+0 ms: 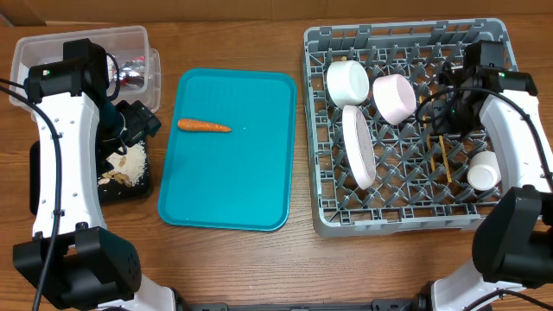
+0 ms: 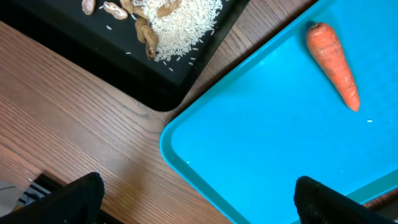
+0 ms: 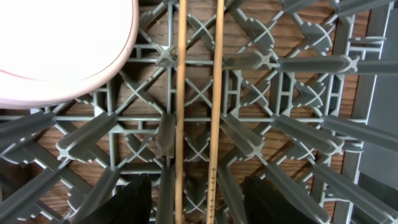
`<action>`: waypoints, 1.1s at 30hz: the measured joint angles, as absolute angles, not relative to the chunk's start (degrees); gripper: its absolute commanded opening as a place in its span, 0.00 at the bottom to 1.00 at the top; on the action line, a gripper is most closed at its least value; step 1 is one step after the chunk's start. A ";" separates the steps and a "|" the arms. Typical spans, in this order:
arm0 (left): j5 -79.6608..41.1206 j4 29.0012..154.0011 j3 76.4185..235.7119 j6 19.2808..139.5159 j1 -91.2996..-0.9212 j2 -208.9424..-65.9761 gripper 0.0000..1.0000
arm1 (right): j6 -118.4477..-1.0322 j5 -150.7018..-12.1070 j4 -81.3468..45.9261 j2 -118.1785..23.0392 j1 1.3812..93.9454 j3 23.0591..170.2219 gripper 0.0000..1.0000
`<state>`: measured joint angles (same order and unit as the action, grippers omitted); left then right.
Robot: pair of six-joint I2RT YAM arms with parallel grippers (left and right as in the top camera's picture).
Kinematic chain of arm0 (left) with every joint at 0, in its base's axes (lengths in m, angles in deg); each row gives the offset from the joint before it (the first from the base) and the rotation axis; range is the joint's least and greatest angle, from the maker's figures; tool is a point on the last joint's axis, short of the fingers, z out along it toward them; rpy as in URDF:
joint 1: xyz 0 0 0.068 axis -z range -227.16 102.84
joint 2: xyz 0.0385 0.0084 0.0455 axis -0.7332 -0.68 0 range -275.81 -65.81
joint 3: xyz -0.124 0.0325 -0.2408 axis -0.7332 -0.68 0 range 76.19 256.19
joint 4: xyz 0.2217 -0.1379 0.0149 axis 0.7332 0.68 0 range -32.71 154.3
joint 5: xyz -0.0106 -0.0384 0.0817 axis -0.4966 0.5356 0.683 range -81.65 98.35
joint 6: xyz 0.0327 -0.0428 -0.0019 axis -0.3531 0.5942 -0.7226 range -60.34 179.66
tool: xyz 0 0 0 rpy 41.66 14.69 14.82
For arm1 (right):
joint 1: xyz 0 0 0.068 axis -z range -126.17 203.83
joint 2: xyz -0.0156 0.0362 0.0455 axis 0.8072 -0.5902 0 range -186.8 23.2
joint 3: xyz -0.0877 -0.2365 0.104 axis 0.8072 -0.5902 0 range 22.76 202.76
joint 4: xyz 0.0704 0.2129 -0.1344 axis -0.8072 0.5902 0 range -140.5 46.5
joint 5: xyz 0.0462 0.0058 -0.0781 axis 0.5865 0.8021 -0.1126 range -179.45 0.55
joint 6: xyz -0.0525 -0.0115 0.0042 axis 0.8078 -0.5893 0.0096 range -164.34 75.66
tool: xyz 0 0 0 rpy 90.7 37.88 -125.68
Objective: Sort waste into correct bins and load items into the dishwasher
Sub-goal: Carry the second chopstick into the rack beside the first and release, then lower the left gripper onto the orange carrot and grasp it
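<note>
An orange carrot [image 1: 204,126] lies on the teal tray [image 1: 259,199]; it also shows in the left wrist view [image 2: 334,65]. My left gripper [image 1: 138,121] is open and empty [image 2: 199,205], above the gap between the teal tray and the black tray [image 1: 143,192]. The black tray holds rice and nut scraps [image 2: 165,22]. A red-and-silver wrapper [image 1: 132,73] lies in the clear tub [image 1: 52,47]. The grey dish rack [image 1: 406,223] holds two bowls [image 1: 347,82] [image 1: 395,97], a plate [image 1: 359,147], a cup [image 1: 484,171] and chopsticks [image 3: 181,93]. My right gripper [image 3: 202,199] is open, astride the chopsticks.
The teal tray [image 2: 280,143] sits mid-table between the black tray and the rack. Upright pegs [image 3: 298,62] of the rack surround the right gripper. One bowl's rim [image 3: 56,62] is close on its left. Bare wooden table [image 2: 74,124] lies under the left gripper.
</note>
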<state>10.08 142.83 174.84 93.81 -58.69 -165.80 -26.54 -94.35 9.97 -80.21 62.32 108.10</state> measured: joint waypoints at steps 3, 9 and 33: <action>10.08 142.83 174.82 93.81 -58.69 -165.80 1.00 | -27.70 -94.35 10.02 -80.21 62.21 108.10 0.49; 10.08 142.83 174.82 93.81 -58.69 -165.80 1.00 | -29.84 -93.11 11.85 -77.90 60.05 109.63 0.58; 3.40 128.25 174.82 103.76 -38.38 -169.91 1.00 | -37.01 -72.26 25.05 -64.41 61.23 114.38 0.70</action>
<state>3.40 128.25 174.82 103.76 -38.38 -169.91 -37.01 -72.26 25.05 -64.41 61.23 114.38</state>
